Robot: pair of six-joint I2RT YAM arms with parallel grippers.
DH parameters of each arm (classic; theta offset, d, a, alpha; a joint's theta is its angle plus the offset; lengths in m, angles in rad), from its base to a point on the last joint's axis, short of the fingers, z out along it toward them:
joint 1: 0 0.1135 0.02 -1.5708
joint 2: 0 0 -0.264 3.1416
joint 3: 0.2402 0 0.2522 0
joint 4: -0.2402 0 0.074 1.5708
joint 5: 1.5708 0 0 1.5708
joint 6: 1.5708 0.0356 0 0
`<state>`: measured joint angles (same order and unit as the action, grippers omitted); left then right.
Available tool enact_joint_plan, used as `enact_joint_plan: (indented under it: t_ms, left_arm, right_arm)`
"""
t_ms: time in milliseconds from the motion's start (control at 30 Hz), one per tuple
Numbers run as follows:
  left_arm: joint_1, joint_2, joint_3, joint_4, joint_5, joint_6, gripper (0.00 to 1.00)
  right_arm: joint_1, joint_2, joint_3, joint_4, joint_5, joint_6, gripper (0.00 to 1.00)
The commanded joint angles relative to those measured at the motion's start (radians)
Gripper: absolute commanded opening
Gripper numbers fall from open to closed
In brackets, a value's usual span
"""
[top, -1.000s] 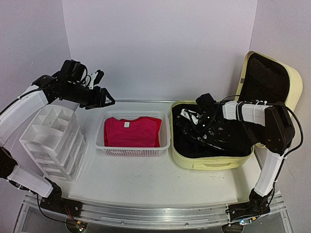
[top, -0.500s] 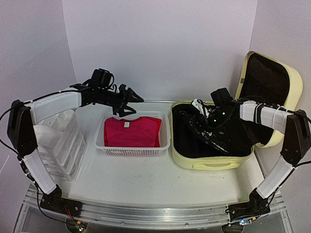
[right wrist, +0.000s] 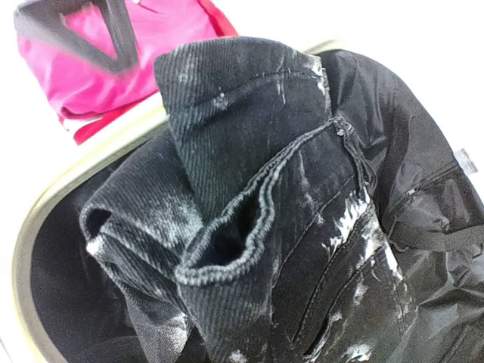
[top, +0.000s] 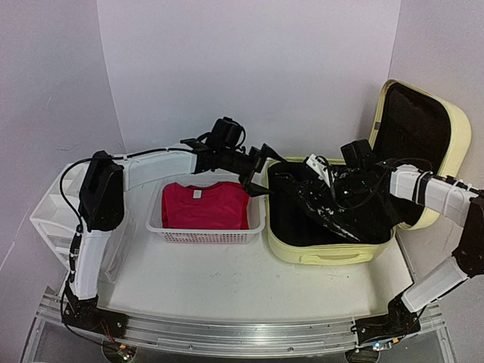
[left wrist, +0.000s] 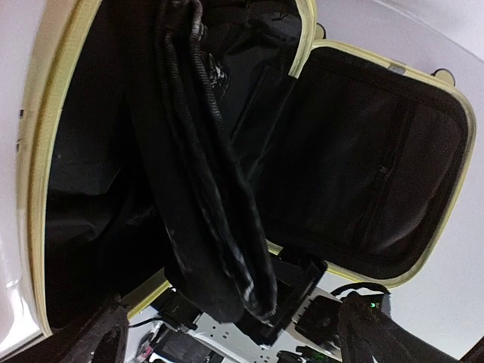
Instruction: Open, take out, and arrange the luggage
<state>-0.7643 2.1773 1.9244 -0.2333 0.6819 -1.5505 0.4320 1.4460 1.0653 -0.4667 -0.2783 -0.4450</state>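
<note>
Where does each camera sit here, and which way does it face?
Top external: above and behind the bases, looking down on the table; left gripper and right gripper show.
Left wrist: faces the open luggage and hanging dark garment; own fingertips at the bottom corners.
Right wrist: close on the dark garment; own fingers not clear.
All share luggage and garment.

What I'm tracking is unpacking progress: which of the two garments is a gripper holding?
The black corduroy garment, pinched by the right gripper over the open luggage; the pink shirt lies folded in the white basket.
</note>
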Motion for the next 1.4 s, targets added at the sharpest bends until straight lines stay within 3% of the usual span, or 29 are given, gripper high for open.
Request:
enact_joint_plan:
  t_ms: [0, 167, 400, 567, 867, 1000, 1067, 1133, 1167, 1233, 1367]
  left_arm:
    - [-0.031, 0.063, 0.127, 0.027, -0.044, -0.131, 0.99]
    - [-0.077, 0.101, 0.171, -0.051, -0.098, -0.16, 0.99]
    - [-0.12, 0.255, 0.43, -0.191, -0.097, -0.147, 0.98]
    - [-0.132, 0.29, 0.481, -0.198, -0.093, -0.119, 0.81]
    - [-0.129, 0.256, 0.502, -0.188, -0.109, -0.031, 0.28]
    - [-0.117, 0.239, 0.528, -0.176, -0.11, 0.002, 0.09]
    - [-0.109, 0.216, 0.53, -0.176, -0.116, 0.023, 0.0]
    - [-0.101, 0.2, 0.53, -0.175, -0.118, 0.038, 0.0]
    - [-0.098, 0.191, 0.53, -0.174, -0.118, 0.046, 0.0]
    - [-0.094, 0.174, 0.53, -0.173, -0.118, 0.055, 0.0]
    - [-0.087, 0.166, 0.546, -0.159, -0.108, 0.05, 0.0]
  right_arm:
    - [0.02, -0.083, 0.007, 0.114, -0.081, -0.035, 0.0]
    - [0.036, -0.094, 0.012, 0.113, -0.076, -0.049, 0.0]
    - [0.066, -0.097, 0.021, 0.098, -0.043, -0.074, 0.0]
    - [0.082, -0.115, 0.019, 0.082, -0.011, -0.087, 0.0]
    - [0.117, -0.109, 0.069, -0.008, 0.065, -0.073, 0.02]
    - [0.119, -0.093, 0.126, -0.142, 0.106, -0.006, 0.24]
    - [0.119, -0.103, 0.125, -0.189, 0.129, 0.031, 0.41]
    - [0.119, -0.142, 0.089, -0.205, 0.159, 0.071, 0.61]
    - [0.12, -0.178, 0.065, -0.205, 0.174, 0.085, 0.76]
    - [0.117, -0.213, 0.023, -0.205, 0.205, 0.113, 0.94]
    - [0.118, -0.255, -0.047, -0.206, 0.218, 0.122, 0.98]
